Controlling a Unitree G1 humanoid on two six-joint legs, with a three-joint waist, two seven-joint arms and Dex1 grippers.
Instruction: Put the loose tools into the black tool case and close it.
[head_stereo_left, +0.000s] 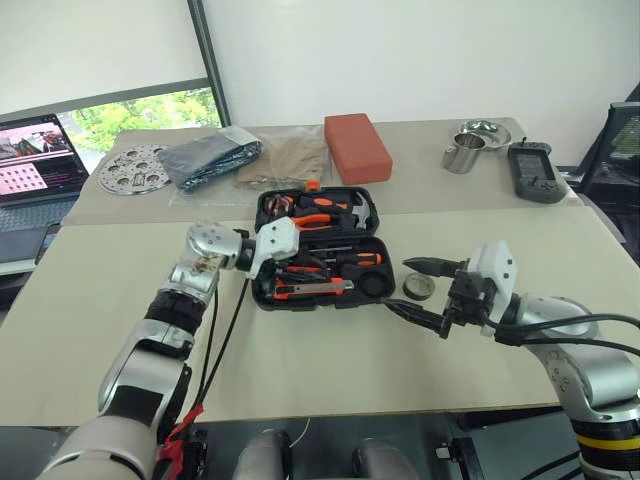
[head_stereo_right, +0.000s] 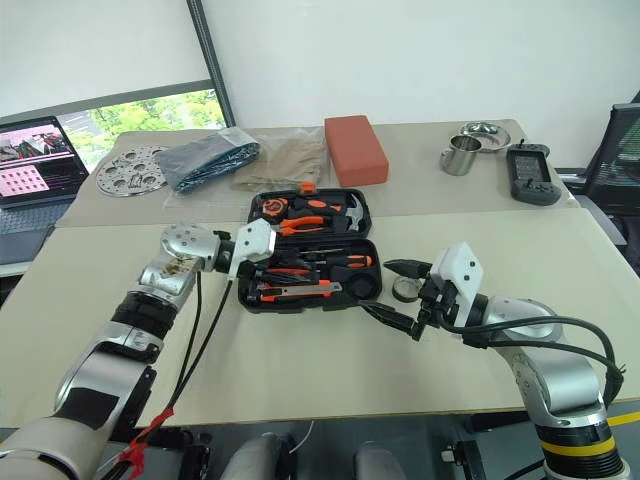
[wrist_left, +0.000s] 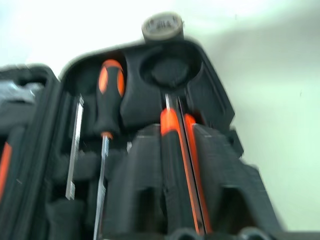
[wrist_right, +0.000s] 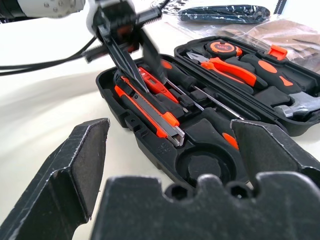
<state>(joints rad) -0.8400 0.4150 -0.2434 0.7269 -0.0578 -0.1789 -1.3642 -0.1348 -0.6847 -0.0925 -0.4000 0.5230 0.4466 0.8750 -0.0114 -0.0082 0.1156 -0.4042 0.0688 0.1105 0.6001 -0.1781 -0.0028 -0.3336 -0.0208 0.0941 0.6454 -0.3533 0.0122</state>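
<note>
Your case (head_stereo_left: 318, 245) lies open mid-table so the recesses face up; knife (wrist_right: 150, 109) and screwdrivers (wrist_right: 195, 95) already sit inside. Left gripper (wrist_right: 131, 59) hangs partly open over them, holding nothing I can make out. Right gripper (head_stereo_left: 428, 290) waits spread wide beside the tape roll (head_stereo_left: 418, 288), still outside. Brick (head_stereo_left: 356, 147) and cup (head_stereo_left: 460, 155) stand well clear.

**No readable writing on the table**

From where I stand, nothing here can be read. The laptop screen (head_stereo_left: 38, 150) at the far left shows a pink and dark page, but its lines are too small to make out. The tape measure (wrist_right: 224, 48) in the black tool case (head_stereo_left: 265, 290) has a round face with marks that stay illegible. The dark handheld device (head_stereo_left: 535, 172) shows no legible label.
</note>
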